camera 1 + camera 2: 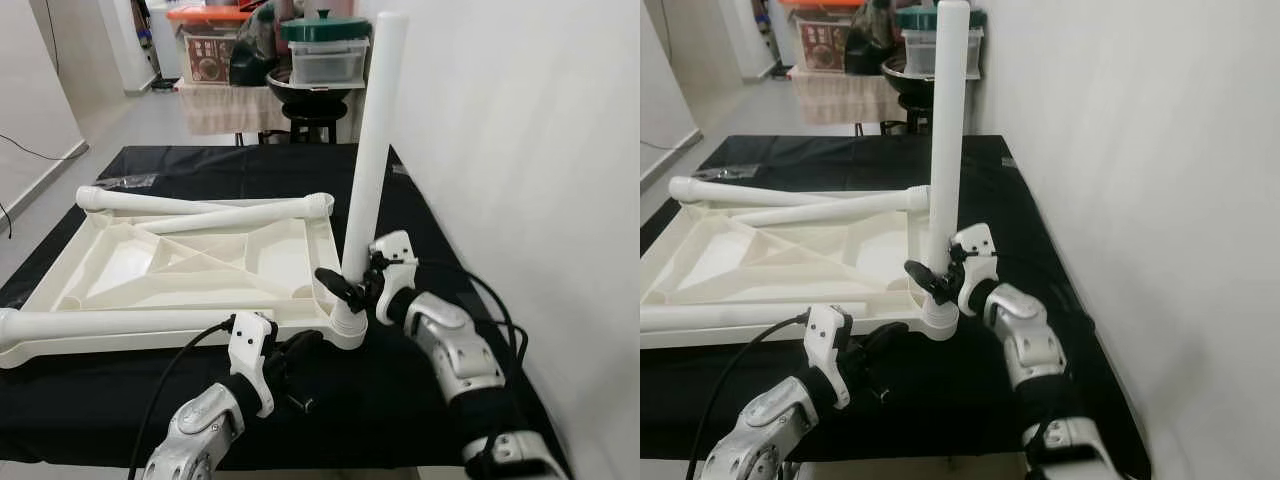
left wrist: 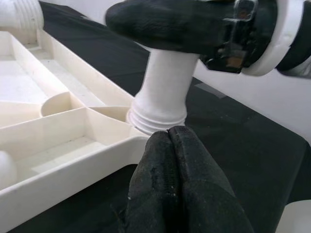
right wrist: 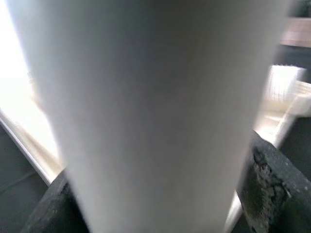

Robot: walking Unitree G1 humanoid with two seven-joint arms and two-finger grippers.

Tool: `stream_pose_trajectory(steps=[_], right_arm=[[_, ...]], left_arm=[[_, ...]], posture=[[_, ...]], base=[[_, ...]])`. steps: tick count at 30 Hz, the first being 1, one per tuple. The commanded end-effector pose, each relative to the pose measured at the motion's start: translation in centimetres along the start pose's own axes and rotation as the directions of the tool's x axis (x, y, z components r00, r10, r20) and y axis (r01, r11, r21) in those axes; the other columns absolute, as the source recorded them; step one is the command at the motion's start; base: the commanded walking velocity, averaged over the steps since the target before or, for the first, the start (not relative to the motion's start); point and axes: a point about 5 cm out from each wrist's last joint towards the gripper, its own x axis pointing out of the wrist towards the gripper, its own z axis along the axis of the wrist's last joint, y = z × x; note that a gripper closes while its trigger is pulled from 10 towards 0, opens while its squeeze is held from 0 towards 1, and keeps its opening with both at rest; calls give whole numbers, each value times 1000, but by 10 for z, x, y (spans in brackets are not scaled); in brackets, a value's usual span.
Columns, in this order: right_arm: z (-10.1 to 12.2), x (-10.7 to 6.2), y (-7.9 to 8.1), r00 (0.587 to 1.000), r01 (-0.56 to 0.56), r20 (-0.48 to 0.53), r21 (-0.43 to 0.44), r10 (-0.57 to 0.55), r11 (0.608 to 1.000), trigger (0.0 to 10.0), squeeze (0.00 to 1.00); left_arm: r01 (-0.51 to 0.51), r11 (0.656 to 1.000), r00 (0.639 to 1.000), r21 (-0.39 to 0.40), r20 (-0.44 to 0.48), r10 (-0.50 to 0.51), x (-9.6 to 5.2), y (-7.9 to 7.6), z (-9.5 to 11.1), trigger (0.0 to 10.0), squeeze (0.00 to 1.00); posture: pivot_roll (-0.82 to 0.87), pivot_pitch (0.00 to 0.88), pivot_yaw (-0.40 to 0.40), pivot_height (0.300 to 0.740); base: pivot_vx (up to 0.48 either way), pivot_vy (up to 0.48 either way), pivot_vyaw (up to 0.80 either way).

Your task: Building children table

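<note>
White plastic, stiff and probably light — the upright leg (image 1: 372, 160) stood at centre frame in the corner socket of the upside-down tabletop (image 1: 180, 262), right gripper (image 1: 352, 282) clamped low on it. Left gripper (image 1: 297, 352) lay clenched, empty, beside the socket — gripping low suits twisting.

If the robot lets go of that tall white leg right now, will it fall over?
Probably not straight away: the upright leg sits in the corner socket of the tabletop, where threads show. It looks stiff, hollow plastic, likely light. Being tall and thin, it might wobble if not screwed tight; the right gripper clamps it.
</note>
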Motion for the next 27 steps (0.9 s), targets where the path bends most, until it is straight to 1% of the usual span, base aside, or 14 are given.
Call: stream_pose_trajectory(steps=[1,2,3,5,6,12,15,17,20,23,24,25,26,27], right_arm=[[-1,4,5,998,-64,-3,-10,64,998,10000,0],[1,3,3,993,-119,-17,-36,118,992,10000,0],[2,3,1,989,-148,-30,-50,147,988,2588,0],[4,3,-1,983,-181,-30,-44,180,983,2588,0],[6,3,-2,978,-206,-32,-34,205,978,0,0],[5,1,-6,972,-235,-32,-23,234,972,0,0],[1,-5,-8,974,-224,-61,-70,220,972,0,0],[0,-9,-15,989,-137,-68,-72,132,988,0,0],[-4,-12,-18,997,-15,-83,-73,8,997,0,0],[-5,-12,-19,996,3,-86,-74,-9,997,0,0],[-14,-12,-22,962,250,-100,-50,-254,967,0,0],[-14,-12,-22,962,250,-100,-50,-254,967,0,0],[-37,-9,7,920,376,-130,27,-370,926,0,0],[-37,-9,7,920,376,-130,27,-370,926,0,0]], left_arm=[[-3,1000,1000,1,-4,3,1,0,-1,10000,0],[-3,1000,1000,0,-4,3,2,0,-1,10000,0],[-3,1000,1000,0,-3,3,2,0,-1,10000,0],[-3,1000,1000,0,-3,3,2,0,-1,10000,0],[-3,1000,1000,1,-3,3,2,0,-1,10000,0],[-5,1000,1000,0,-2,5,1,0,-1,10000,0],[-4,1000,1000,-3,-1,4,1,0,0,10000,0],[-3,1000,1000,-4,-1,3,0,1,1,10000,0],[-3,1000,1000,-5,1,3,0,1,1,10000,0],[-3,1000,1000,-5,1,3,0,1,1,10000,0],[-4,1000,1000,-3,1,4,-1,2,1,10000,0],[-4,1000,1000,-3,1,4,-1,2,1,10000,0],[-5,1000,1000,-2,2,5,-1,2,3,10000,0],[-5,1000,1000,-2,2,5,-1,2,3,10000,0]], posture=[[62,0,-49,740],[62,0,-49,740],[62,0,-49,740],[68,0,-50,740],[68,0,-50,740],[71,0,-49,740],[63,0,-43,740],[56,0,-41,740],[50,0,-44,740],[50,0,-44,740],[47,0,-49,740],[47,0,-49,740],[36,0,-31,740],[36,0,-31,740]], base=[[0,0,0],[0,0,0],[0,0,0],[0,0,0],[0,0,0],[0,0,0],[0,0,0],[0,0,0],[0,0,0],[0,0,0],[0,0,0],[0,0,0],[0,0,0],[0,0,0]])
